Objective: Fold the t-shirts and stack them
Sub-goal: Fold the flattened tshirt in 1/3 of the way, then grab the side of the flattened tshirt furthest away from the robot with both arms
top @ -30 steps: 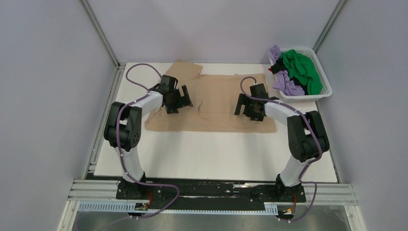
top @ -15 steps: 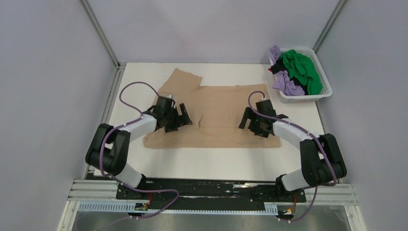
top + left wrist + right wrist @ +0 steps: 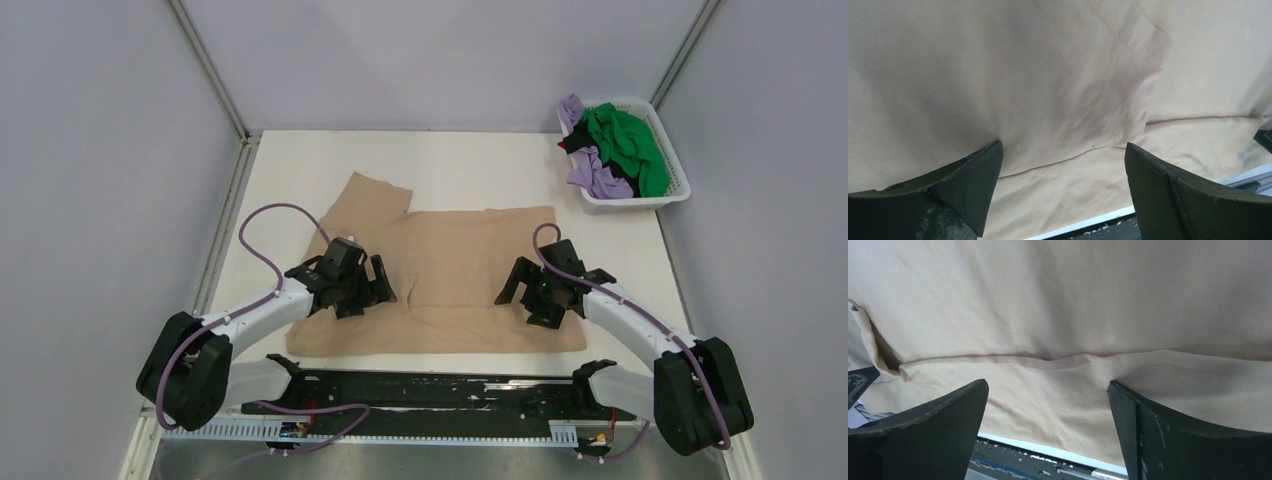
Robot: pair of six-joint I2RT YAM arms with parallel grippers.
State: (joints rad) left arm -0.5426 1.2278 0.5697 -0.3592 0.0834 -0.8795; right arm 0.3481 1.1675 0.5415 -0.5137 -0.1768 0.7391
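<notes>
Nearest me runs the black base plate (image 3: pixel 440 385) where my two arms are bolted, with a ribbed metal rail (image 3: pixel 440 430) in front of it. Beyond lies the white desk (image 3: pixel 470 165), boxed in by pale grey walls (image 3: pixel 440 60) and slim metal corner posts (image 3: pixel 205 65).

The tan t-shirt (image 3: pixel 455 265) lies spread flat on the desk's near half. Its near edge is close to the base plate, and one short sleeve (image 3: pixel 372 195) reaches toward the far left. The cloth is mostly smooth — a long shallow crease (image 3: pixel 1048 359) crosses it, and a double-stitched hem (image 3: pixel 1128 40) shows in the left wrist view. My left jaws stand wide open, low over the shirt's left part, and my right jaws stand wide open over its right part. Neither holds anything, and I cannot tell whether the fingertips touch the cloth.

At the far right corner sits a white lattice basket (image 3: pixel 676 192) — a green t-shirt (image 3: pixel 630 145) and a lilac t-shirt (image 3: pixel 598 178) lie crumpled inside it.
</notes>
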